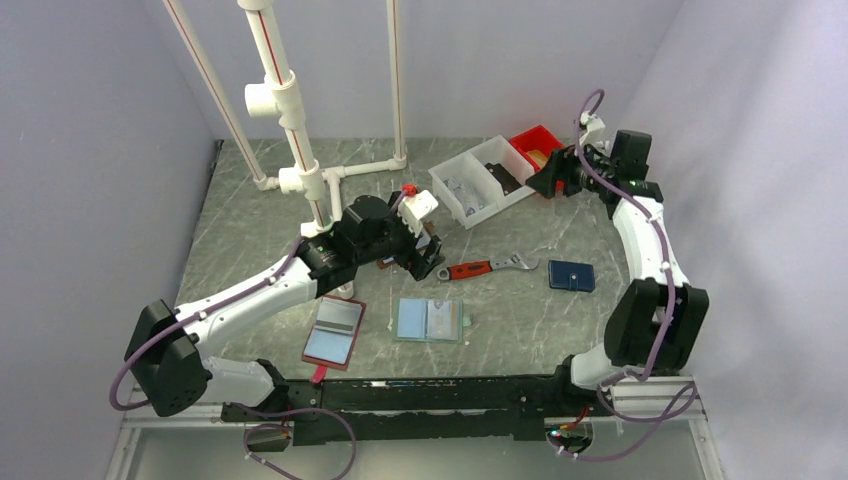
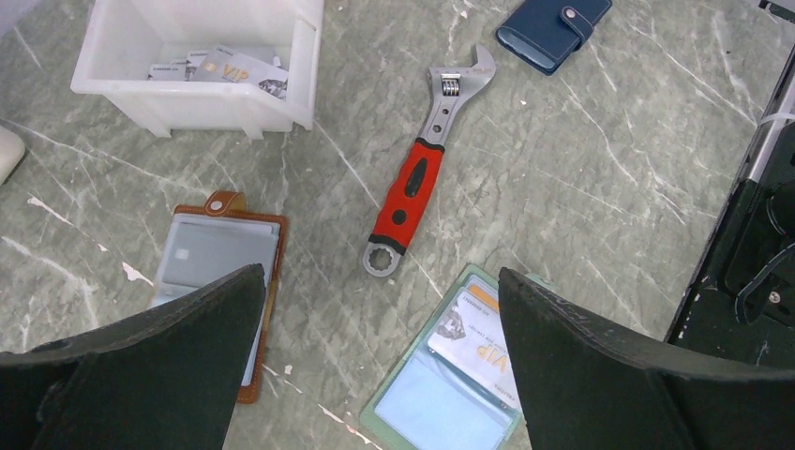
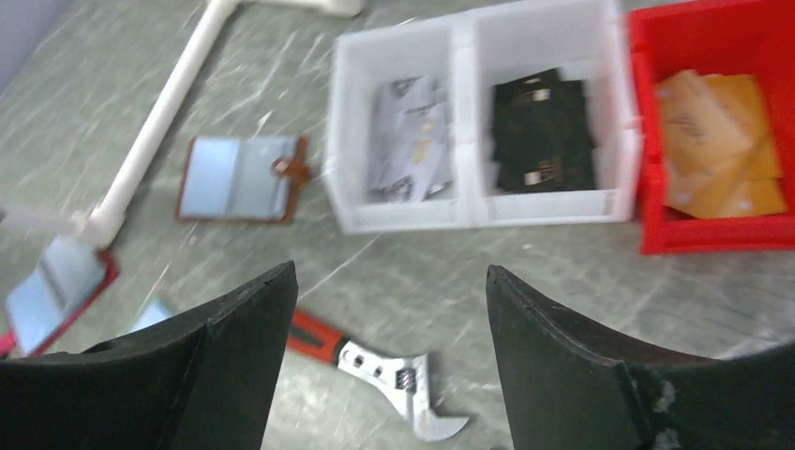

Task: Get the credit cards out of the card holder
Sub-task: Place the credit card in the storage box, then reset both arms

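The card holder (image 1: 430,320) lies open and flat on the worktop (image 1: 560,330), front and centre, its near edge just short of the black rail (image 1: 420,390) that carries the arm bases. Its mint rim is free on all sides. One credit card (image 1: 443,318) sits in the right panel, and the left wrist view shows it as pale with "VIP" printed on it (image 2: 473,342).

To the left, apart from the holder, lies the maroon-edged folder (image 1: 334,333). Beyond the holder lies a red-handled wrench (image 1: 490,267). To the right, bare worktop runs to a dark blue wallet (image 1: 571,275).

The left tool (image 1: 415,255) hangs over the wrench's ring end, its fingers wide apart and holding nothing. The brown-edged folder (image 2: 220,258) lies under its left finger.

The right tool (image 1: 550,178) is far back by the white two-compartment bin (image 1: 480,180) and the red bin (image 1: 535,145). Its fingers are apart with nothing between them.
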`<action>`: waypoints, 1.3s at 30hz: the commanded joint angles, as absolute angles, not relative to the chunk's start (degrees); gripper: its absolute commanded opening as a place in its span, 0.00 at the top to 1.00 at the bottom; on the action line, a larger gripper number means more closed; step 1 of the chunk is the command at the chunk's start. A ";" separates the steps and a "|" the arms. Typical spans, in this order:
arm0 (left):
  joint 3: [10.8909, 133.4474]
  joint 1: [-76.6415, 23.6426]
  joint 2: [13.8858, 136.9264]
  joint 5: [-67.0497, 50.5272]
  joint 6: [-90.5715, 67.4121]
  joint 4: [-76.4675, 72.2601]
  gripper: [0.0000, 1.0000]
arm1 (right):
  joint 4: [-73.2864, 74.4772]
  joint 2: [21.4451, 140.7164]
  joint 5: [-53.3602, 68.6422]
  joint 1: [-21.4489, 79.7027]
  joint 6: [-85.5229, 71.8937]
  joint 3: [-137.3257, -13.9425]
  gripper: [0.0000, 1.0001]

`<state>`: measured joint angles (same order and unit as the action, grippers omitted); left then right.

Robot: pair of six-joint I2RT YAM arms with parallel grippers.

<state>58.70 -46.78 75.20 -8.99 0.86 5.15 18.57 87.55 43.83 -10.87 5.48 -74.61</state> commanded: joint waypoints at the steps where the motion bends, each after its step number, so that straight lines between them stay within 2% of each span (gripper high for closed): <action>1: 58.94 -46.19 74.94 -9.08 2.02 4.61 0.01 | 30.28 82.16 54.23 -10.89 18.83 -70.53 0.20; 7: 59.33 -46.23 75.42 -8.50 2.11 5.36 0.01 | 28.32 68.67 50.12 -12.55 20.62 -60.07 0.02; 11: 59.45 -46.23 75.53 -9.05 1.95 5.46 0.01 | 21.36 57.29 48.88 -15.31 17.74 -51.92 0.00; 14: 59.59 -46.23 75.70 -10.01 1.64 5.62 0.01 | 17.23 53.15 50.94 -17.50 14.10 -46.76 0.00; 21: 61.23 -46.21 76.70 -15.28 -2.11 7.78 0.01 | 11.87 50.64 58.55 -26.86 7.41 -41.28 0.00; 27: 64.81 -46.27 79.40 -18.72 -10.96 14.92 0.01 | 14.78 50.62 62.13 -28.05 8.08 -41.14 0.00; 32: 59.26 -46.47 76.91 -20.14 -21.33 12.39 0.01 | 21.01 54.17 60.05 -28.07 8.57 -44.63 0.00; 39: 52.34 -50.35 68.95 -13.04 -28.86 12.15 0.01 | 25.74 56.79 60.61 -28.05 8.87 -47.18 0.00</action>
<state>54.08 -47.55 74.59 -16.95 -22.48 13.02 23.51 57.10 59.09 -27.86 8.56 -44.36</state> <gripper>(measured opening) 0.992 0.993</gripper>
